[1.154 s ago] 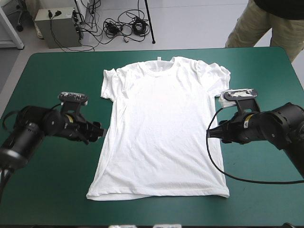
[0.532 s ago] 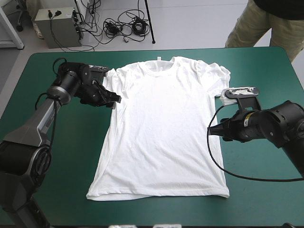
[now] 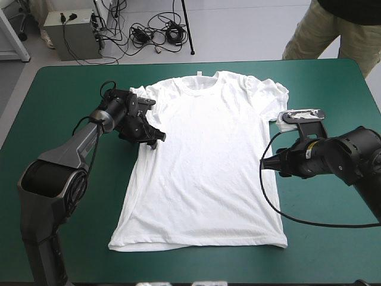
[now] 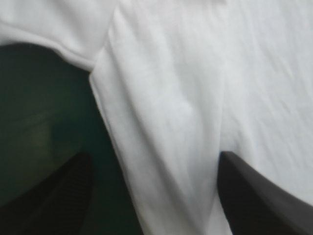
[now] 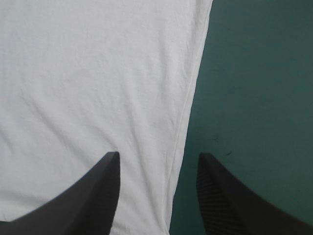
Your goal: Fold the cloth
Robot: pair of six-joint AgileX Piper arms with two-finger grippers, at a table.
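Note:
The white T-shirt (image 3: 202,161) lies spread flat in the middle of the table, collar toward the far edge. My left gripper (image 3: 152,138) is over its left side just below the sleeve. In the left wrist view this gripper (image 4: 154,155) is open, and the T-shirt (image 4: 195,98), with its side edge and the sleeve's underarm, lies between and ahead of the fingers. My right gripper (image 3: 266,165) is at the right side edge, about mid-length. In the right wrist view it (image 5: 159,155) stands open astride the T-shirt's (image 5: 98,78) side seam.
Teal-green cover (image 3: 59,179) shows in wide strips to the left and right of the T-shirt. The hem lies a short way from the table's front edge (image 3: 196,279). The right sleeve lies just beyond the right arm.
My left arm swung from the table's left side up to the left sleeve, then in over the shirt's side below that sleeve. The right arm has hardly moved.

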